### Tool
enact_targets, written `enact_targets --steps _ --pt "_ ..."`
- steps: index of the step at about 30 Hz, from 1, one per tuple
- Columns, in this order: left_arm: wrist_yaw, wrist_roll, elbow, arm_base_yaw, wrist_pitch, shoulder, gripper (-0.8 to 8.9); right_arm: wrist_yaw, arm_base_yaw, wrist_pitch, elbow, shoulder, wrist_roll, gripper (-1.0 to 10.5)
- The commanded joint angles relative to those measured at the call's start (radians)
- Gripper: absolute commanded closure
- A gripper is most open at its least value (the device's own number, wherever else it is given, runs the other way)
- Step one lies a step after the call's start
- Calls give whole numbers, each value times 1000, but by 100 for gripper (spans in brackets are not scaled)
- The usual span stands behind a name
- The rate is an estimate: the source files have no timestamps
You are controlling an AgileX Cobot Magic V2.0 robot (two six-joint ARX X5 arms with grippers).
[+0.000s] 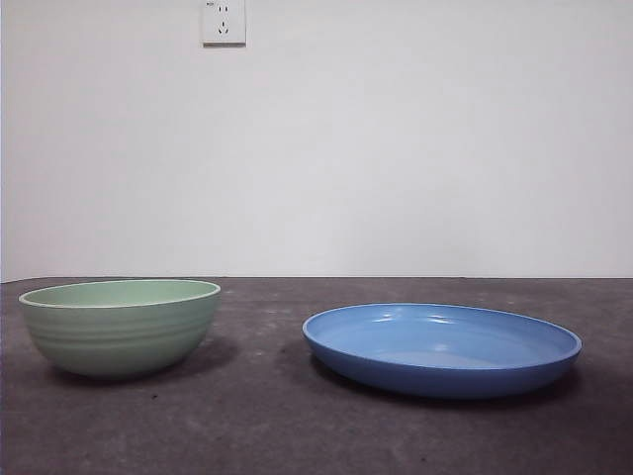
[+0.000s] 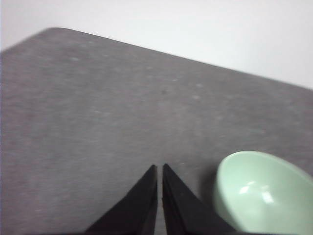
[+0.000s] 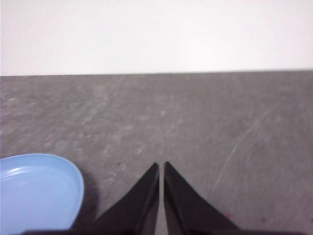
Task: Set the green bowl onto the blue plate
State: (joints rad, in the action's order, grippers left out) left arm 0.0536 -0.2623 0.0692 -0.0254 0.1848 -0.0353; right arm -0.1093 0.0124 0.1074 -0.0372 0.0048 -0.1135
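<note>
The green bowl stands upright and empty on the dark table at the left of the front view. The blue plate lies flat and empty to its right, a gap apart. Neither arm shows in the front view. My left gripper is shut and empty above the table, with the green bowl close beside its jaws. My right gripper is shut and empty above the table, with the blue plate off to one side of it.
The dark grey table runs back to a white wall. A white wall socket sits high on the wall.
</note>
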Motion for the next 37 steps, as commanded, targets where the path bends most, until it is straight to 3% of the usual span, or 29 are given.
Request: enact_targets --steps 1,8,19,26,29,37 --pt "7 -87 53 -10 -13 -30 795 -3 -3 9 -58 0 -108 936" --pt "56 -114 232 -24 14 -168 795 -16 -3 116 -226 26 -251 936" --pt "317 -117 637 -28 200 -457 795 -229 -3 328 -525 215 -254 936" --pt "490 -113 848 -29 346 -597 795 -449 -3 423 -671 364 -254 936" --pt "557 -85 918 -29 388 -644 795 -502 -3 467 -727 426 -253 936" --pt "603 16 1066 -66 536 -764 795 -614 -6 518 -857 583 -225 936"
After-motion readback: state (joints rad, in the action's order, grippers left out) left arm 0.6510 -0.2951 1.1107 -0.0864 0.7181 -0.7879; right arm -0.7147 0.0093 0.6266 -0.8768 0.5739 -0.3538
